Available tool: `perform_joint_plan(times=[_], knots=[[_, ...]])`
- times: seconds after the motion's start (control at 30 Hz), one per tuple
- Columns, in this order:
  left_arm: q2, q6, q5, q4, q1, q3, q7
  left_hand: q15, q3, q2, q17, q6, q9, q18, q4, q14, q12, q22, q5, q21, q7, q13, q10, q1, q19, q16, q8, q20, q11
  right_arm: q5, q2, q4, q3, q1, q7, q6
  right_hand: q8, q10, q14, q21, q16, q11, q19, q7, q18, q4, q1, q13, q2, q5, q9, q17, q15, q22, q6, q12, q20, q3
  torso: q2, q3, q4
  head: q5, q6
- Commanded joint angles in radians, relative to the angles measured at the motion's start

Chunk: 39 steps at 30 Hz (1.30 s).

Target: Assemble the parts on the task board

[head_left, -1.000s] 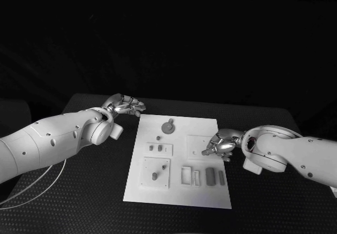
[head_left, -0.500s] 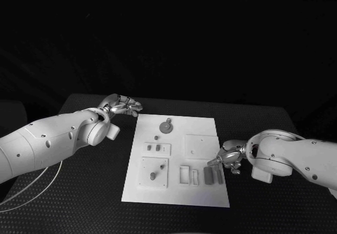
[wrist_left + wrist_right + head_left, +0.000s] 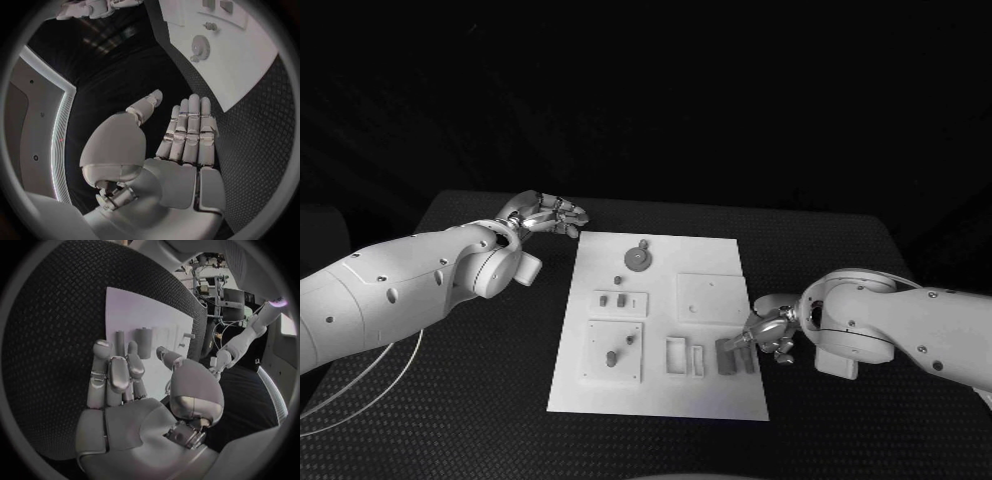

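Step in hand — reaching for a part. The right hand point(image 3: 769, 335), fingers apart and empty, hovers over the grey bars point(image 3: 730, 357) on the task board point(image 3: 711, 260); next, close on one. Left hand point(image 3: 545, 214) idle, open, off the board's far corner.

This looks like a robotics lab or test cell, not a home or shop. A black table point(image 3: 473, 400) with a woven, grid-textured mat stands against a dark backdrop, and the white task board point(image 3: 718, 400) lies at its middle as a fixed test fixture with moulded recesses. Beyond the table's edge on the far side from the board, the right wrist view shows metal equipment racks point(image 3: 215, 292) crowded with rigs and cabling, plus the robot's own white jointed left arm point(image 3: 244, 340) reaching over the table. Off the table on the other side, the left wrist view shows pale grey wall panelling point(image 3: 37, 125) edged by a lit strip.
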Motion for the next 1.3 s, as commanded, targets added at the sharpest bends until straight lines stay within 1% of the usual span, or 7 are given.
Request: perform_joint_plan(times=[0.03,0.13,0.43,0.73,0.93,1.17,1.3], knots=[[0.001,0.016,0.004,0.003,0.002,0.000,0.010,0.001,0.000,0.000,0.002,-0.006,0.001,-0.006,0.006,0.004,0.002,-0.001,-0.004,-0.001,-0.002,-0.001,-0.007,-0.007,0.005,-0.006,0.003,0.002,-0.002,-0.035,0.012,0.001,-0.006,-0.001,-0.002,0.016,0.003,0.004,0.002,0.004,0.007,-0.001,-0.002,0.004,0.020,0.005,-0.004,-0.001,-0.005,0.000,0.001,-0.002,-0.002,0.024,0.000,0.002,-0.004,0.000,0.000,0.0002,-0.0002,0.001,-0.001],[0.001,0.017,0.004,0.003,0.002,0.000,0.009,0.001,0.000,0.000,0.002,-0.007,0.001,-0.006,0.006,0.004,0.002,-0.001,-0.004,-0.001,-0.002,-0.001,-0.007,-0.007,0.004,-0.006,0.003,0.002,-0.002,-0.039,0.018,0.001,-0.010,-0.001,0.002,0.010,0.000,0.003,0.001,0.005,0.006,0.000,-0.004,0.005,0.020,0.005,-0.003,-0.001,-0.006,0.000,0.002,-0.004,-0.001,0.024,-0.002,0.000,-0.004,0.000,0.000,-0.0001,0.0010,-0.001,-0.001],[0.000,0.017,0.004,0.004,0.002,0.000,0.009,0.001,-0.001,0.000,0.003,-0.007,0.001,-0.006,0.007,0.004,0.002,-0.002,-0.005,-0.001,-0.002,-0.001,-0.007,-0.008,0.004,-0.008,0.003,0.002,-0.002,-0.054,0.045,-0.015,-0.013,-0.004,0.011,-0.002,-0.007,-0.007,-0.005,0.009,0.003,0.003,-0.009,0.008,0.020,0.001,0.001,-0.007,-0.005,0.000,0.004,-0.013,0.001,0.023,-0.010,-0.010,-0.004,0.000,0.000,-0.0007,0.0015,-0.002,-0.002],[-0.005,0.016,0.004,0.005,0.002,0.000,0.008,0.001,-0.001,0.001,0.004,-0.007,0.001,-0.006,0.008,0.004,0.002,-0.002,-0.004,-0.001,-0.002,-0.002,-0.007,-0.009,0.004,-0.009,0.004,0.002,-0.002,-0.099,0.078,-0.040,-0.019,-0.028,0.008,-0.019,-0.022,-0.018,-0.009,0.013,0.001,0.008,-0.014,0.013,0.020,-0.008,0.009,-0.015,-0.002,0.001,0.002,-0.020,0.006,0.023,-0.023,-0.022,-0.004,-0.001,0.001,0.0006,0.0017,0.002,-0.007],[-0.005,0.017,0.004,0.006,0.002,0.000,0.008,0.001,-0.001,0.001,0.005,-0.007,0.001,-0.006,0.008,0.004,0.002,-0.002,-0.004,-0.001,-0.002,-0.002,-0.008,-0.009,0.004,-0.009,0.004,0.002,-0.002,-0.121,0.110,-0.047,-0.023,-0.037,0.009,-0.030,-0.027,-0.020,-0.011,0.016,0.002,0.010,-0.017,0.015,0.020,-0.022,0.016,-0.015,0.005,0.000,0.001,-0.024,0.008,0.023,-0.022,-0.023,-0.003,-0.005,0.001,-0.0002,0.0008,0.001,-0.010],[-0.006,0.016,0.004,0.007,0.002,0.000,0.007,0.001,-0.001,0.001,0.006,-0.008,0.001,-0.006,0.009,0.004,0.002,-0.002,-0.004,-0.001,-0.002,-0.002,-0.008,-0.009,0.003,-0.010,0.004,0.002,-0.002,-0.127,0.122,-0.042,-0.023,-0.041,0.016,-0.051,-0.031,-0.021,-0.012,0.017,0.002,0.011,-0.019,0.016,0.020,-0.026,0.015,-0.016,0.006,0.000,0.001,-0.026,0.009,0.022,-0.023,-0.024,-0.002,-0.008,0.001,0.0002,0.0010,0.001,-0.012],[-0.006,0.017,0.004,0.007,0.002,0.000,0.007,0.001,-0.001,0.001,0.006,-0.008,0.001,-0.006,0.009,0.004,0.002,-0.002,-0.004,-0.001,-0.002,-0.002,-0.008,-0.009,0.003,-0.010,0.004,0.002,-0.002,-0.127,0.127,-0.042,-0.023,-0.041,0.017,-0.043,-0.033,-0.021,-0.012,0.018,0.002,0.011,-0.019,0.017,0.020,-0.028,0.015,-0.016,0.006,0.000,0.000,-0.027,0.009,0.022,-0.024,-0.025,-0.002,-0.009,0.000,-0.0006,0.0012,0.002,-0.012]])
